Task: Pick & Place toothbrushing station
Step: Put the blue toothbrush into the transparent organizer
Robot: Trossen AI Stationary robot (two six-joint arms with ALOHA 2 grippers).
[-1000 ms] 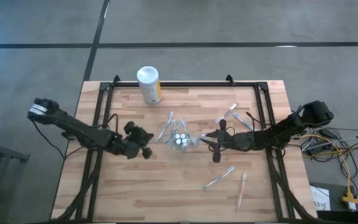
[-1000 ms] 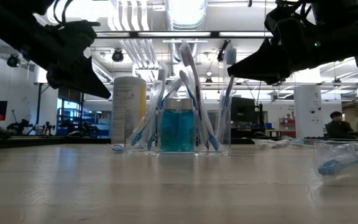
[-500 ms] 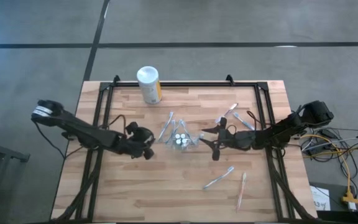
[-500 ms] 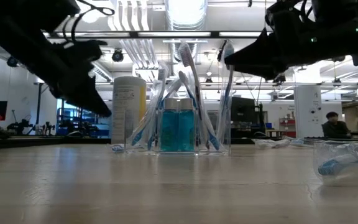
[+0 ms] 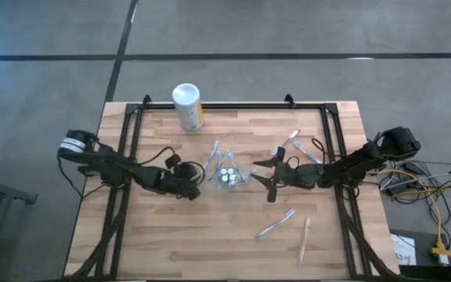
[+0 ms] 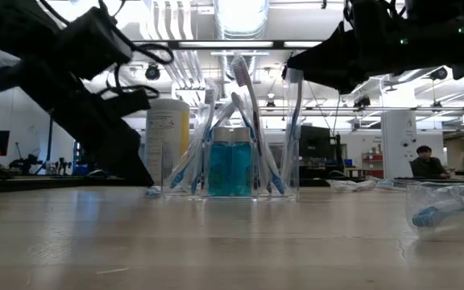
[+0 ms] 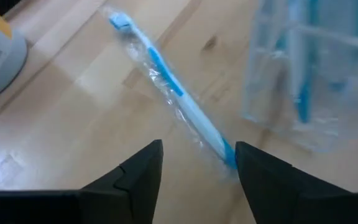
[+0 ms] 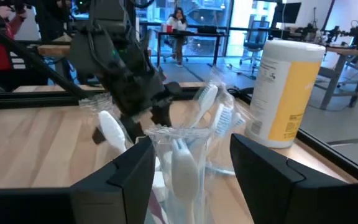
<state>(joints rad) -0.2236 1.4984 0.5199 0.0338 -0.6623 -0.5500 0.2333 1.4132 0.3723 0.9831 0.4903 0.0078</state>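
Left hand (image 7: 194, 165), spread beside the cup (image 5: 227, 175), should straddle the wrapped toothbrush (image 7: 169, 93) squarely; right hand (image 5: 261, 175) spread opposite.

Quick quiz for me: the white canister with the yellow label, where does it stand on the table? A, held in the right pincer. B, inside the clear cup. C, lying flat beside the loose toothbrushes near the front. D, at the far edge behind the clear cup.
D: the white canister stands upright at the table's far edge, apart from the clear cup and the two loose toothbrushes nearer the front; neither pincer touches it.
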